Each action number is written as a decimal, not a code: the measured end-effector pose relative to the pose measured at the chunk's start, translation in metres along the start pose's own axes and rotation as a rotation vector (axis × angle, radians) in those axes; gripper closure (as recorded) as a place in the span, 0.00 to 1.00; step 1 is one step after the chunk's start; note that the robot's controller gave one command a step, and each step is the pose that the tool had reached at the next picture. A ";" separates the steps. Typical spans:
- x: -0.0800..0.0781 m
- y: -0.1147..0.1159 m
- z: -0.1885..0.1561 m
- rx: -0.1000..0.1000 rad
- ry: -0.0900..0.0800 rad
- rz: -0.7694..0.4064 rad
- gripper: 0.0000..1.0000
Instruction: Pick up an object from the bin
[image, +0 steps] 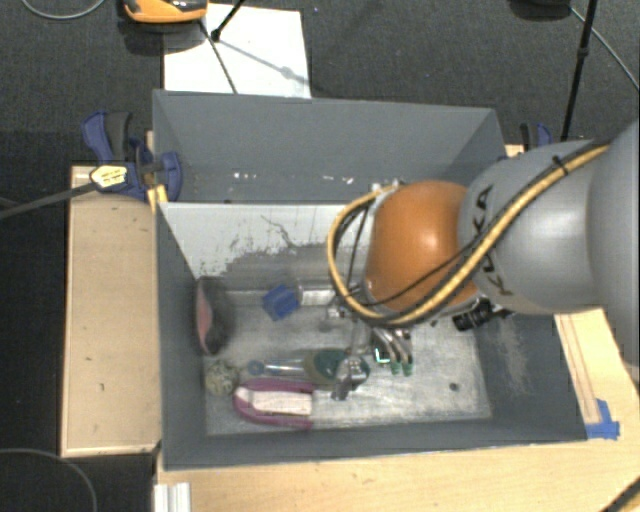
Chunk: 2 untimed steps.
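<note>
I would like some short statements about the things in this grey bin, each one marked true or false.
1. The small blue block lies toward the back of the bin. True.
2. The arm enters from the view's left. False: it enters from the right.
3. The long purple and white thing lies near the front wall. True.
4. The dark green round thing lies in the back left corner. False: it lies about mid-floor, beside the arm's lower end.

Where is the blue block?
The blue block lies by the back wall of the bin, to the view's left of the gripper, behind the green round thing.
</note>
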<state>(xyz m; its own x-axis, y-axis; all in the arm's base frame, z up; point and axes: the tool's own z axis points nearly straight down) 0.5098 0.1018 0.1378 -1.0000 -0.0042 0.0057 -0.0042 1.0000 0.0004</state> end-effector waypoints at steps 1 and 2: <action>-0.002 0.000 -0.004 -0.001 -0.008 0.007 1.00; -0.002 -0.001 -0.004 -0.001 -0.008 0.007 0.00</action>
<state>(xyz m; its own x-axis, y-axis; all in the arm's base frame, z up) 0.5119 0.1013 0.1416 -1.0000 0.0026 -0.0020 0.0026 1.0000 0.0013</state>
